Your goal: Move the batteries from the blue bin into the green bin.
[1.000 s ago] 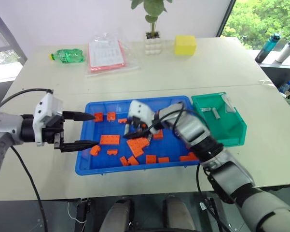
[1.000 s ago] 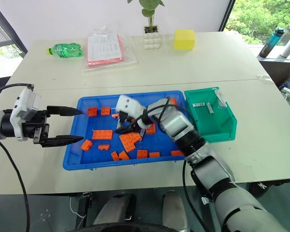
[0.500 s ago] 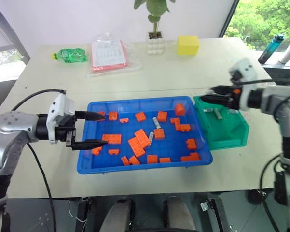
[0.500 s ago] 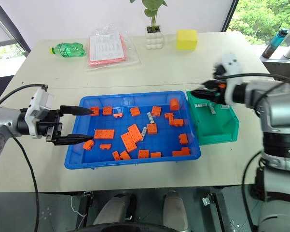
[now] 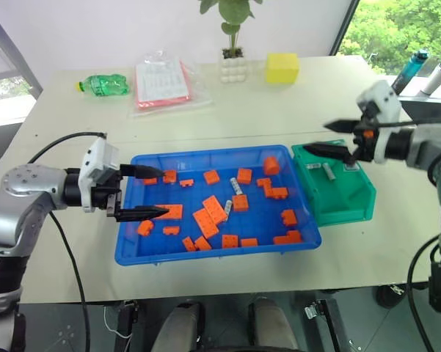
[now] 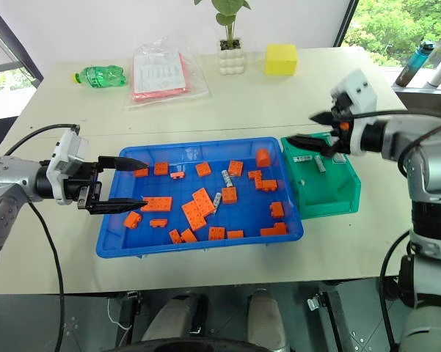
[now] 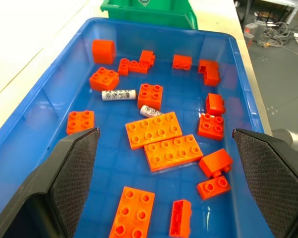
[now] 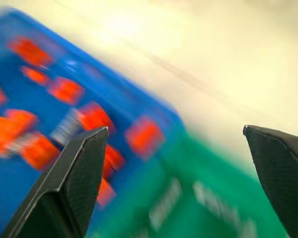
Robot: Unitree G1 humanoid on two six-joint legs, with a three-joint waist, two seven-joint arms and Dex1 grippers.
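Note:
The blue bin [image 5: 205, 153] lies mid-table, scattered with orange bricks [image 5: 212, 215]. Two batteries [image 5: 237, 188] [image 7: 118, 94] lie among the bricks near its middle. The green bin [image 5: 350, 209] stands against its right end, with a few silver batteries [image 5: 329, 173] on its floor. My right gripper [image 5: 317, 137] hovers open over the green bin's far-left corner, fingers wide apart with nothing between them. At the blue bin's left end my left gripper [image 5: 161, 192] is open and pointing in over the rim, nothing in it. In the left wrist view the green bin [image 7: 146, 10] shows beyond the bricks.
On the far side of the table lie a green bottle [image 5: 103, 85], a plastic bag of papers [image 5: 161, 82], a potted plant [image 5: 232, 67] and a yellow block [image 5: 282, 67]. Drink bottles [image 5: 411, 71] stand beyond the table's right edge.
My right arm swung out of the blue bin's middle, rightward and up to over the green bin, and its fingers spread wide apart. The left gripper has barely moved.

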